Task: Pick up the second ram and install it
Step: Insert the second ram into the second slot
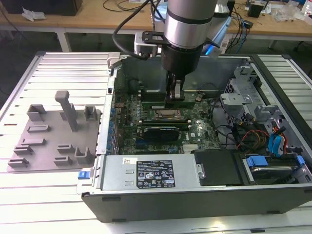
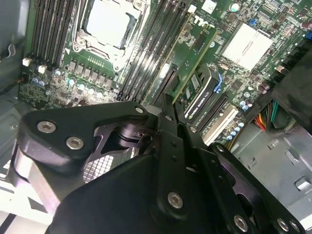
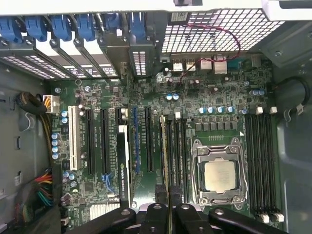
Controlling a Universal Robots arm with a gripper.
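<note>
The arm comes straight down from above, its silver and black wrist upright at the far middle of the scene. Below the wrist the gripper points straight down, its two slim black fingers drawn close together, narrow at the tips. In the first wrist view the gripper shows its fingertips nearly meeting. In the second wrist view the gripper tapers the same way from broad black linkage plates.

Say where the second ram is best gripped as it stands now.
Take it near its upper long edge, a finger on each flat face, coming straight down. The second ram stands on edge in line with the slots beside the CPU socket, held above them by the gripper, its lower edge free. The pincer grips it that way.
</note>
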